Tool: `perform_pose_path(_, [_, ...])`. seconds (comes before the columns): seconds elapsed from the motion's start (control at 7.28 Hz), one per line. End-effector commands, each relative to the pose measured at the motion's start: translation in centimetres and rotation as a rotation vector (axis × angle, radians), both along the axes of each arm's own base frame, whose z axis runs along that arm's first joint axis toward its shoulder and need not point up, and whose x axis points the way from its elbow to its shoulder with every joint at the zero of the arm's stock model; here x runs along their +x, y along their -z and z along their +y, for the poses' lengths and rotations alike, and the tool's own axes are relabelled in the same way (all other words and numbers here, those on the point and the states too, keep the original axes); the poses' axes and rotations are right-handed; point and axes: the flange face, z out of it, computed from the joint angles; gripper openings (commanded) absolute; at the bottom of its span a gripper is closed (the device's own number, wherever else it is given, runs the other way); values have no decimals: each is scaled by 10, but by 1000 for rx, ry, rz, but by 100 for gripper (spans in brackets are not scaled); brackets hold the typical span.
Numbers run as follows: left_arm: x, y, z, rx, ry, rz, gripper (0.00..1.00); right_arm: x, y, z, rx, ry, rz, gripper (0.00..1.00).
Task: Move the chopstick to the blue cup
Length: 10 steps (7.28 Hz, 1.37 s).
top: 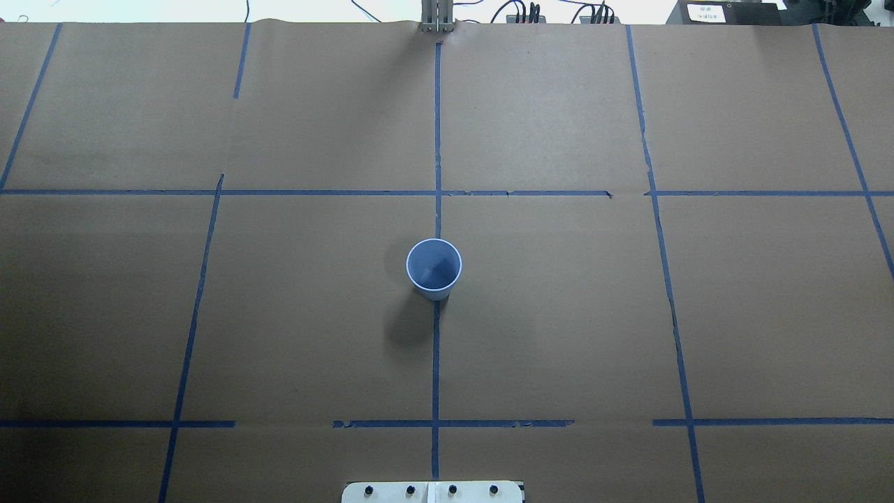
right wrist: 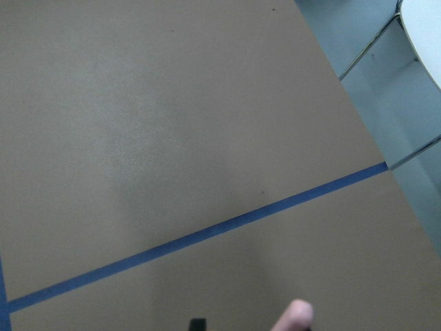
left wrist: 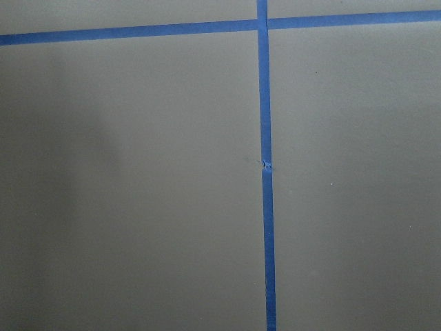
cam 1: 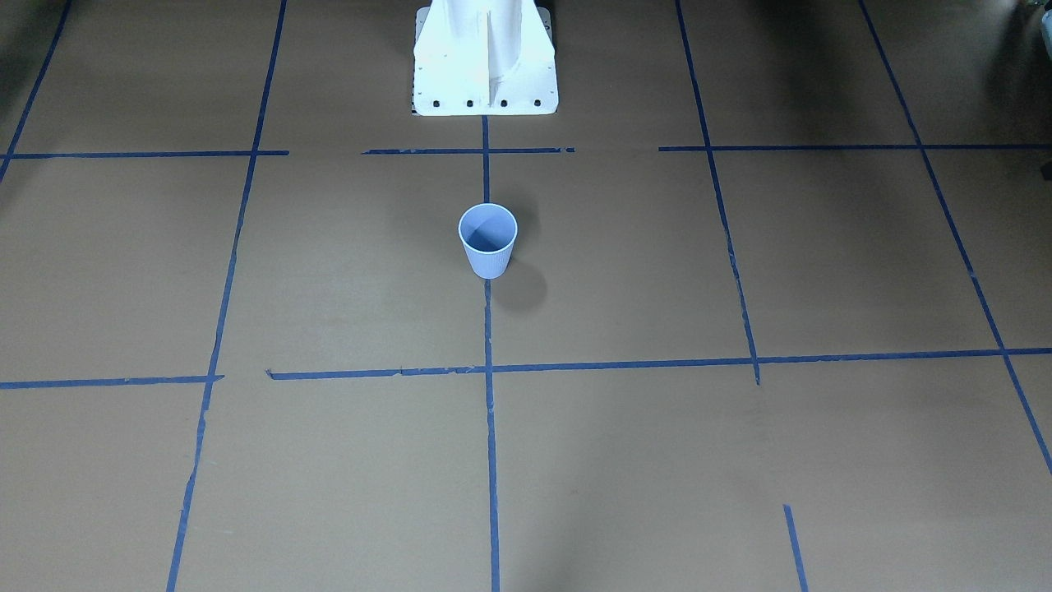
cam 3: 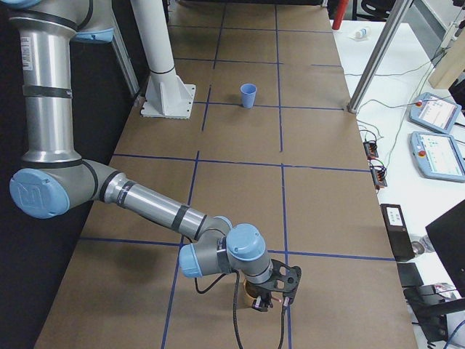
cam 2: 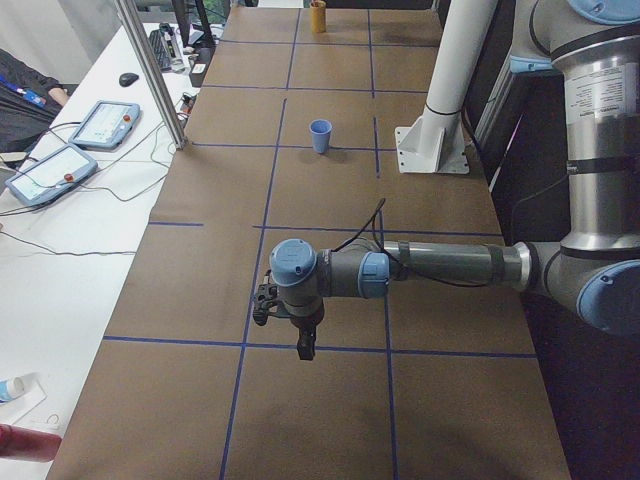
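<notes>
The right hand (cam 3: pixel 276 298) hangs low over the counter (cam 3: pixel 327 182), well apart from the blue cup (cam 3: pixel 248 95) that stands mouth up so things can drop in, and I cannot tell how open it is, though the blurry pink tip by it may be the chopstick (right wrist: pixel 296 317).

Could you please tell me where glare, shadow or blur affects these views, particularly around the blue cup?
Front-facing view: the white robot base is washed out by glare, and the blue cup throws a soft shadow toward the lower right. Overhead view: that shadow falls to the cup's lower left. Right wrist view: the blurred pinkish tip at the bottom edge is probably the chopstick.
</notes>
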Motion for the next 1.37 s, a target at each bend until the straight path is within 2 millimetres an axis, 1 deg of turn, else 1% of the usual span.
perform_pose_path(0.0, [0, 1, 0, 2, 1, 0, 100, -1, 2, -2, 5, 3, -1, 17])
perform_pose_path(0.14, [0, 2, 1, 2, 1, 0, 100, 0, 5, -3, 12, 1, 0, 3])
perform_pose_path(0.27, [0, 2, 2, 4, 1, 0, 100, -1, 8, -5, 19, 3, 1, 0])
perform_pose_path(0.41, [0, 3, 1, 5, 1, 0, 100, 1, 16, -7, 37, 3, 2, 0])
perform_pose_path(0.55, [0, 2, 2, 4, 1, 0, 100, 2, 31, -12, 67, 3, 4, 0])
perform_pose_path(0.69, [0, 2, 2, 4, 1, 0, 100, 3, 40, -13, 85, 2, 6, 0])
perform_pose_path(0.82, [0, 2, 2, 4, 1, 0, 100, 7, 55, -13, 114, -7, 11, 0])
perform_pose_path(0.96, [0, 2, 2, 4, 1, 0, 100, 28, 61, -6, 122, -44, 16, 0])
perform_pose_path(1.24, [0, 2, 2, 4, 1, 0, 100, 60, 72, 4, 159, -79, 28, 0])
